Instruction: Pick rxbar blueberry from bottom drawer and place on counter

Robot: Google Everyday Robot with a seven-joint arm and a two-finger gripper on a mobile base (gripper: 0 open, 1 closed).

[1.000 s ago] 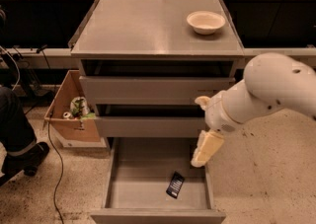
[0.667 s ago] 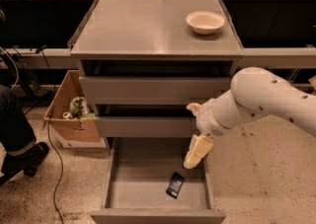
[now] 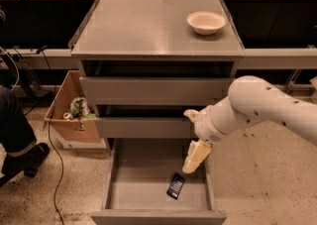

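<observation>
Readable txt: none.
rxbar blueberry (image 3: 176, 185): pale print on wrapper, illegible.
gripper (image 3: 190, 165): over open bottom drawer (image 3: 138, 182), still well above the bar.

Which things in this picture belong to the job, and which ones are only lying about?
Job: small dark navy snack bar lying in the open deep grey metal bottom drawer; flat grey cabinet top; pale gripper hanging over that drawer.
Lying about: white round bowl on the cabinet top; brown cardboard box on the floor, left.

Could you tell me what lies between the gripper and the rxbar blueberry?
Only bare bottom drawer floor shows between the gripper, over the drawer, and the rxbar blueberry, in the camera view.
</observation>
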